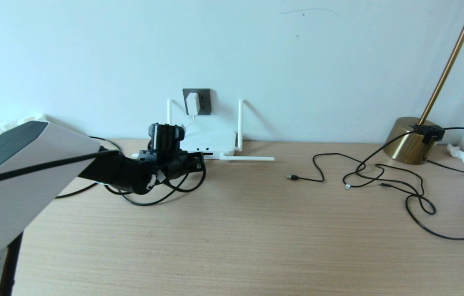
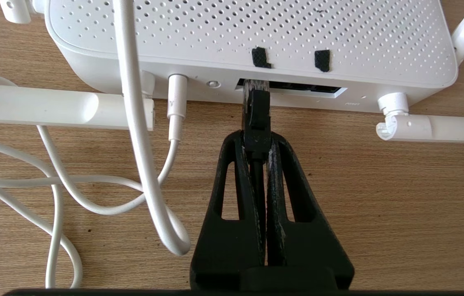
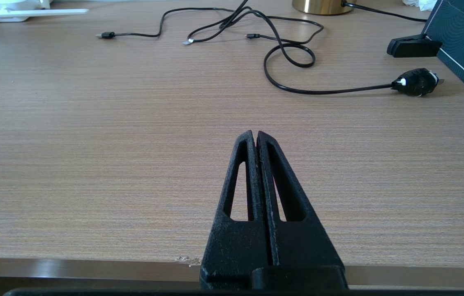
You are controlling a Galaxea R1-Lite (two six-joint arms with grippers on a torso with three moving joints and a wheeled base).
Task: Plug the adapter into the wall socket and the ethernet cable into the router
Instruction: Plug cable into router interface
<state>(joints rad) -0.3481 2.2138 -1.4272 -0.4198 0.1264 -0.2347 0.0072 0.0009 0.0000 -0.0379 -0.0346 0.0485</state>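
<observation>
Right now your left gripper (image 2: 257, 142) pinches the ethernet cable (image 2: 256, 119), its clear tip at the router (image 2: 252, 33) port; your right gripper (image 3: 255, 137) hangs pressed together over the table (image 3: 92, 144).

The router (image 1: 209, 144) sits on the desk (image 1: 232, 230) below the wall socket (image 1: 197, 101).

wall (image 1: 133, 49): pale blue, plain | desk (image 1: 232, 238): light wood (fine grain) | brass lamp (image 1: 410, 137): far right

Left gripper (image 2: 257, 137) extended forward, low, fingers clamped; right gripper (image 3: 255, 135) parked near body, fingers pressed together
</observation>
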